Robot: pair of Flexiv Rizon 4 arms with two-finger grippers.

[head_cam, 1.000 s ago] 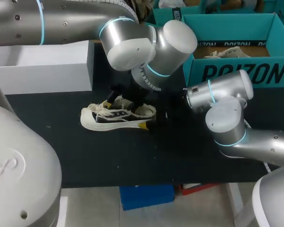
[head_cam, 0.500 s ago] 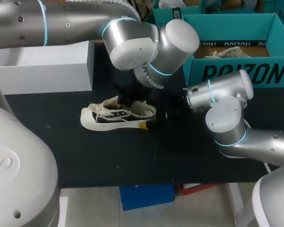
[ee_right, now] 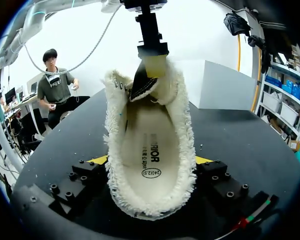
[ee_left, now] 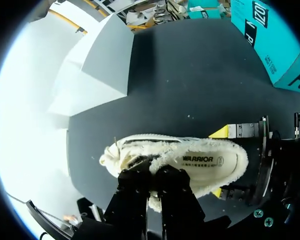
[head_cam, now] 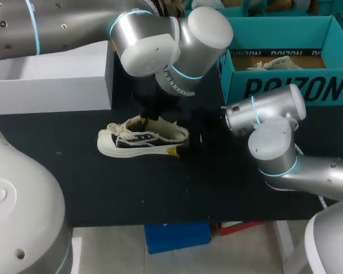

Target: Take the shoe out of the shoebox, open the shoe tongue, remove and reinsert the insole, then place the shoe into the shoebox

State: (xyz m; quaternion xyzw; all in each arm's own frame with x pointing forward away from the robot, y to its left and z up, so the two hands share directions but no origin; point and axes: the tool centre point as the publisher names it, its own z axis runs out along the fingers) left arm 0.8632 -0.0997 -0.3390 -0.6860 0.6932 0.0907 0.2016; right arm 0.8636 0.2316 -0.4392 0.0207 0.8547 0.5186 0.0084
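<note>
A cream low-top shoe [head_cam: 138,142] with a fleecy lining lies on its sole on the black table [head_cam: 131,188], toe to the left. My left gripper [head_cam: 151,121] comes down over its middle and is shut on the dark tongue [ee_right: 140,86], holding it up off the opening. In the left wrist view its fingers [ee_left: 135,182] stand pressed together above the shoe [ee_left: 200,160]. My right gripper [ee_right: 150,161] holds the heel from both sides, its yellow tips against the fleece. The insole [ee_right: 149,145] lies flat inside the shoe.
The teal shoebox [head_cam: 286,88] stands open at the back right with another shoe [head_cam: 268,64] in it. A white box [head_cam: 51,80] sits at the back left. Bare black table lies in front of the shoe.
My left gripper has closed on the tongue and its arm has shifted slightly up and to the left. The shoe and my right arm have stayed in place.
</note>
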